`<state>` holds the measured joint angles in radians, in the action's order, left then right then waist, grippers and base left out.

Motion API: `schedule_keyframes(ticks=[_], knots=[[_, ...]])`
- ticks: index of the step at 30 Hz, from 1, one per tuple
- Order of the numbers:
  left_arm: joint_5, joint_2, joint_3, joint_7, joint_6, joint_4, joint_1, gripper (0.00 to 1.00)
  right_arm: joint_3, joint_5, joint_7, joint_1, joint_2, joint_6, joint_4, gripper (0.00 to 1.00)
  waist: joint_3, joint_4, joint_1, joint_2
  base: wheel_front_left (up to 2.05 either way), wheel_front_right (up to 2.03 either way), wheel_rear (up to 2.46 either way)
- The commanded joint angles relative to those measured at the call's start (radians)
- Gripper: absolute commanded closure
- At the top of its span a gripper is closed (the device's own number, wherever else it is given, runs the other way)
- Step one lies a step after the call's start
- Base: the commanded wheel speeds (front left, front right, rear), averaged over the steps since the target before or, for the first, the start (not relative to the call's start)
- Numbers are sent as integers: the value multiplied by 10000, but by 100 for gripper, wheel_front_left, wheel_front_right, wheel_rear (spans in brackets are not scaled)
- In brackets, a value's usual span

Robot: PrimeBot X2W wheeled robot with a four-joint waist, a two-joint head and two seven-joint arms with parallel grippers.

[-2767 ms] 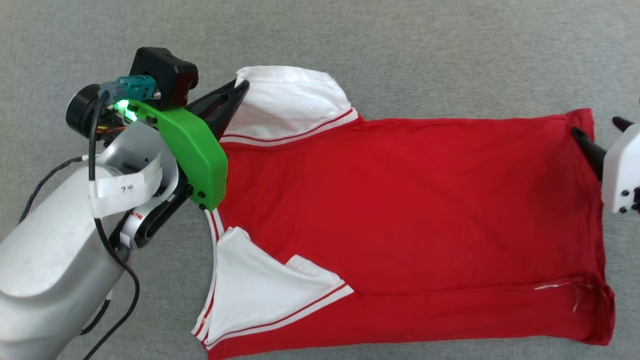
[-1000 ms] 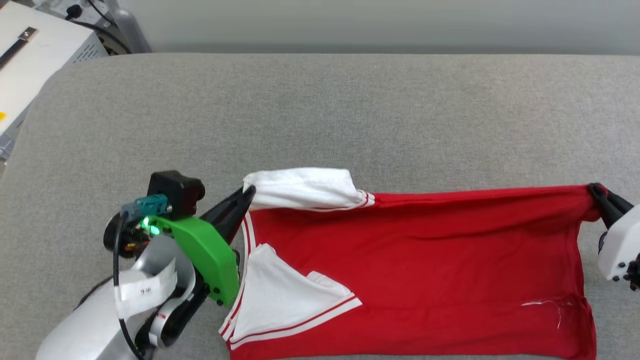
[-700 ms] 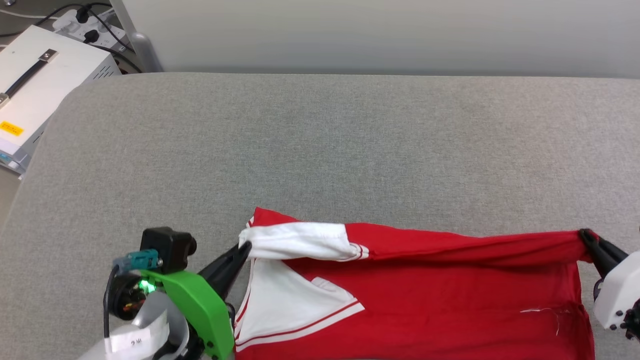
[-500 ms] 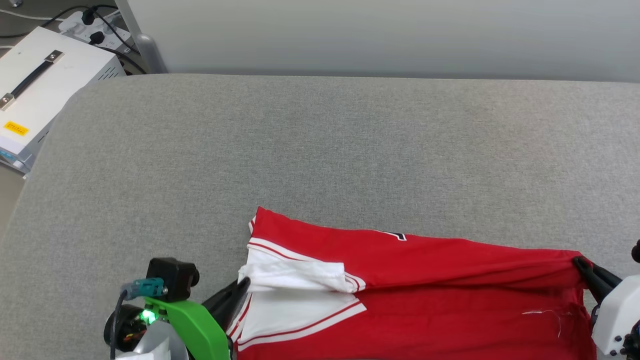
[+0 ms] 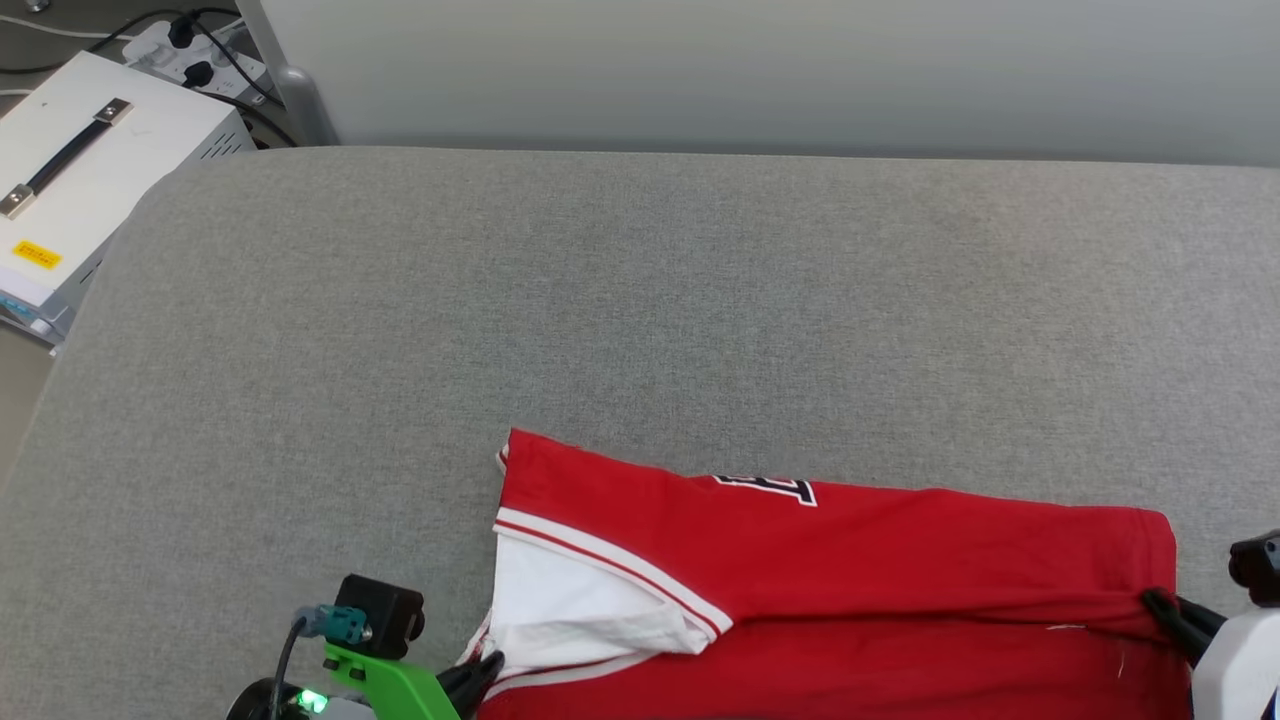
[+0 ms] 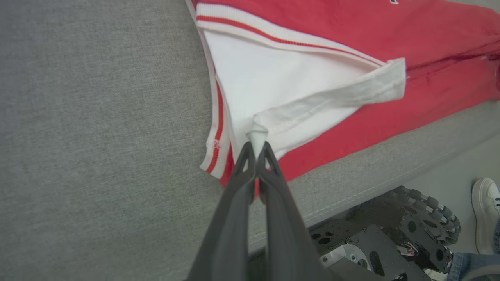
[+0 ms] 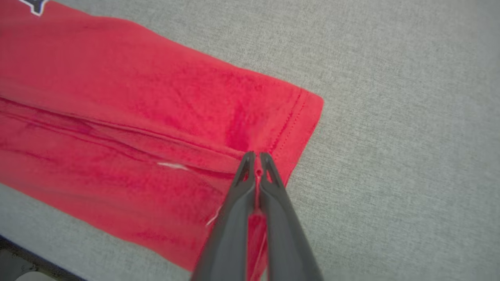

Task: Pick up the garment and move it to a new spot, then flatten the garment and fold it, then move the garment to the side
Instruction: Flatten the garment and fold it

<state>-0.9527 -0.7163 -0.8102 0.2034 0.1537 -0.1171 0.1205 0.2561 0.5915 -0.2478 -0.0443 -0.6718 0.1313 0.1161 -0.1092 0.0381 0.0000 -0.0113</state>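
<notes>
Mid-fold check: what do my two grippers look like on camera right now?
Left gripper: two long, dark, tapered fingers, a green housing, a black camera block, a teal connector, a black cable and a lit green light. Right gripper: matching dark fingers on a white housing.

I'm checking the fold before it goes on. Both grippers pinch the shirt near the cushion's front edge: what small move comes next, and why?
Probably open the fingers and let go. The left gripper pinches the white sleeve, the right gripper the hem corner, and the garment lies doubled over on the cushion, so the fold looks laid.
</notes>
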Motion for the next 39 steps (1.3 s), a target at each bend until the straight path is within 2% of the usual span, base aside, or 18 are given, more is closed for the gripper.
schedule_keyframes(ticks=[1,2,9,15,20,21,22,26,29,32,36,39], knots=[[82,91,-70,20,-42,104,-124,51,188,-76,38,-7,-109,-6,159,40,19,-10,0,113,0,0,0],[127,119,-114,6,-52,156,-124,0,242,-64,85,22,-120,-6,228,0,28,-17,0,113,0,0,0],[269,280,-171,-300,-68,488,-165,0,419,228,174,95,-135,-6,319,0,343,-71,0,113,0,0,0],[381,576,540,-1620,103,219,8,0,-445,144,-213,81,179,-6,-348,0,712,-139,0,113,0,0,0],[1000,891,1270,-3325,503,288,305,0,-1490,-244,-1024,-50,1024,-6,-717,0,789,-161,0,113,0,0,0],[1194,958,1405,-3754,586,327,362,0,-1700,-250,-1213,-100,1278,-6,-802,0,778,-164,0,113,0,0,0],[1702,1216,1845,-4448,765,422,472,0,-2234,-448,-1678,-273,1794,-6,-908,0,704,-141,0,113,0,0,0],[2843,1774,2969,-4640,846,279,488,0,-3037,-678,-2183,-490,2520,-6,-859,0,505,-62,0,113,0,0,0],[3936,2338,3967,-4646,665,-38,239,0,-3475,-842,-2402,-569,2912,-6,-767,0,359,8,0,113,0,0,0],[4853,2997,4881,-4648,236,-331,-96,0,-3781,-980,-2526,-617,3224,-6,-641,0,222,78,0,113,0,0,0],[5714,3714,5820,-4649,-332,-466,-476,0,-4133,-611,-2677,-569,3649,-6,-396,0,68,168,0,113,0,0,0],[6098,4117,6227,-4650,-812,-347,-632,0,-4357,-476,-2777,-525,3691,-6,-98,0,-32,234,0,113,0,0,0]])
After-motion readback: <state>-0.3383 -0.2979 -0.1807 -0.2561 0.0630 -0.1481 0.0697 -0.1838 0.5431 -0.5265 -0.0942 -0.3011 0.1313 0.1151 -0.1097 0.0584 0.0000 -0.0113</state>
